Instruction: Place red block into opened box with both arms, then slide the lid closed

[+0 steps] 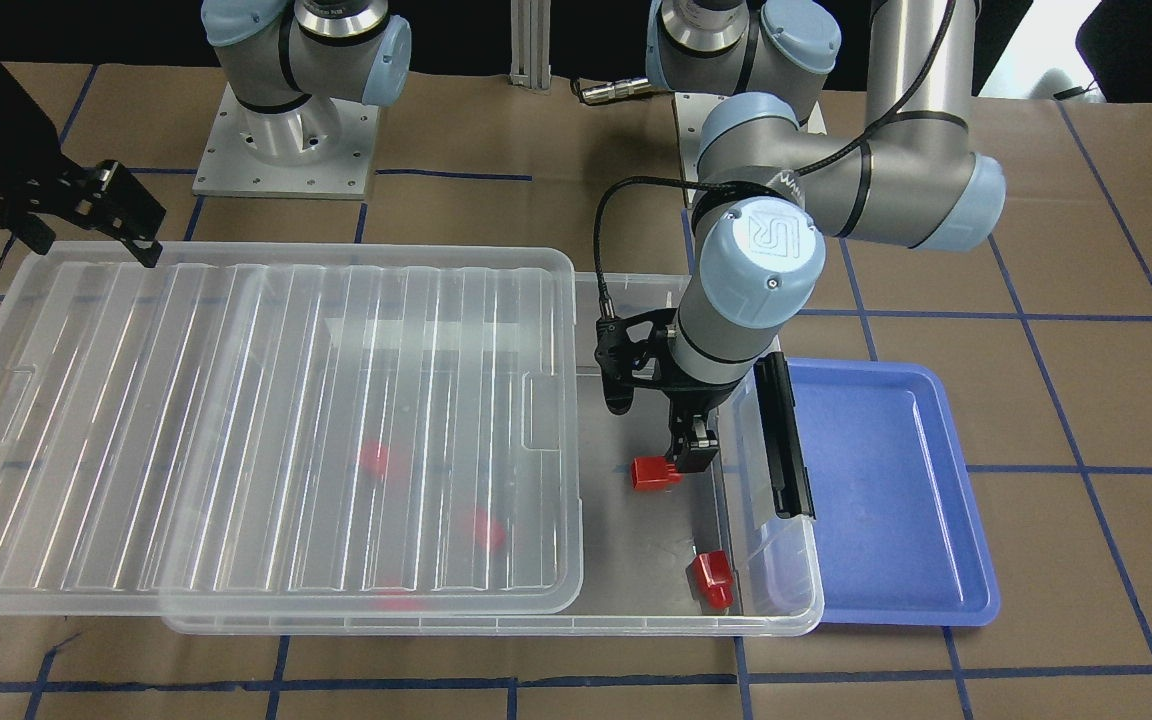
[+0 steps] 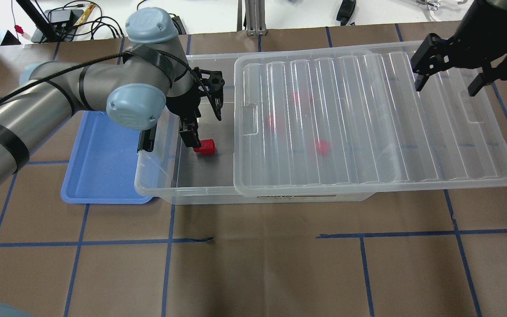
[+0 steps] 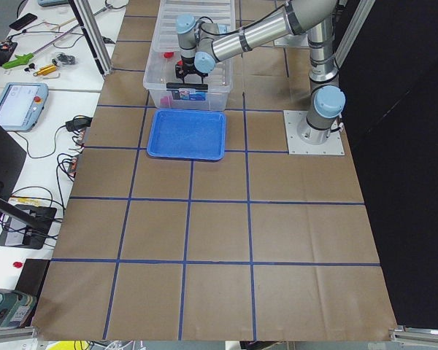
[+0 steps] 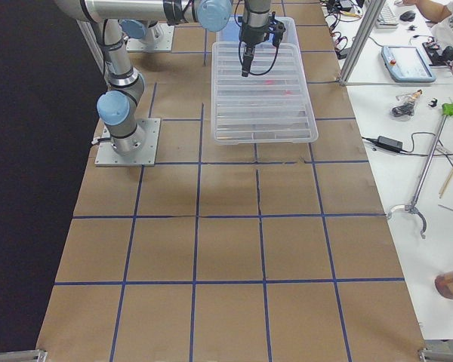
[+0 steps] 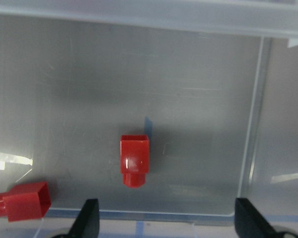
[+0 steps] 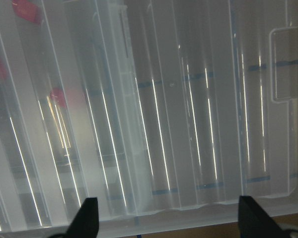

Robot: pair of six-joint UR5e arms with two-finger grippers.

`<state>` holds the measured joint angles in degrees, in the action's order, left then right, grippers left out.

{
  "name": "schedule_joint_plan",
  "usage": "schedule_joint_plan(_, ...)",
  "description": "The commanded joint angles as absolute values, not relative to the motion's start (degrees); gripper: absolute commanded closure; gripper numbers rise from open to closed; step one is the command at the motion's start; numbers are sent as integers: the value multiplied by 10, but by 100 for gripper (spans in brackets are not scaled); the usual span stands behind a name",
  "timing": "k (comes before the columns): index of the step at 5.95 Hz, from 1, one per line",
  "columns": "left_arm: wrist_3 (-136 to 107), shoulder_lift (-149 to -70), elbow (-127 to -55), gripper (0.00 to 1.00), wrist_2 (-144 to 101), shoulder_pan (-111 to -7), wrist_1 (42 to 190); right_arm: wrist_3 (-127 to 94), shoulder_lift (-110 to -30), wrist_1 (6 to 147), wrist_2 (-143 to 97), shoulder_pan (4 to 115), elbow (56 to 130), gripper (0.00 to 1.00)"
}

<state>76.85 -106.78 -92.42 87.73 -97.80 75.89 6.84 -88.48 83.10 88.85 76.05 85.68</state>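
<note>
L gripper [image 5: 171, 223] hangs wide open, empty, over red block [image 5: 134, 159] prob. resting on box [image 2: 148, 178] floor; R gripper [image 2: 447, 84], also open/empty, high above right end of lid [image 2: 368, 132].

red block [image 1: 656, 472], ribbed lid [image 1: 266, 420] (translucent), blue tray [image 1: 886, 480]

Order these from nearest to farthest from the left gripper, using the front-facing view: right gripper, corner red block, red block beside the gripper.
From the left gripper:
1. Red block, right beside its fingertips.
2. Corner red block, by the box's clip-end wall.
3. Right gripper, over the lid's far end.
</note>
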Motion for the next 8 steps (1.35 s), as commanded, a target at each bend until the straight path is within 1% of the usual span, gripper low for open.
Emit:
schedule_joint_plan(1,725,-1003,-861,4,875,-976,912,206,-881,838,895,681,858,0)
schedule_joint_plan(2,639,-981,-855,5,880,-976,924,277,-867,851,916,623,858,0)
schedule_joint_plan(3,555,-948,-875,4,883,-976,934,355,-837,914,925,580,859,0)
schedule_joint_plan(4,515,-931,-880,3,892,-969,939,396,-797,956,925,550,859,0)
schedule_joint_plan(5,451,-927,-881,3,899,-959,933,393,-771,982,940,543,860,0)
schedule_joint_plan(6,338,-924,-873,2,898,-950,913,391,-753,1009,963,542,874,0)
schedule_joint_plan(8,154,-916,-881,2,898,-935,846,381,-761,1089,964,542,965,0)
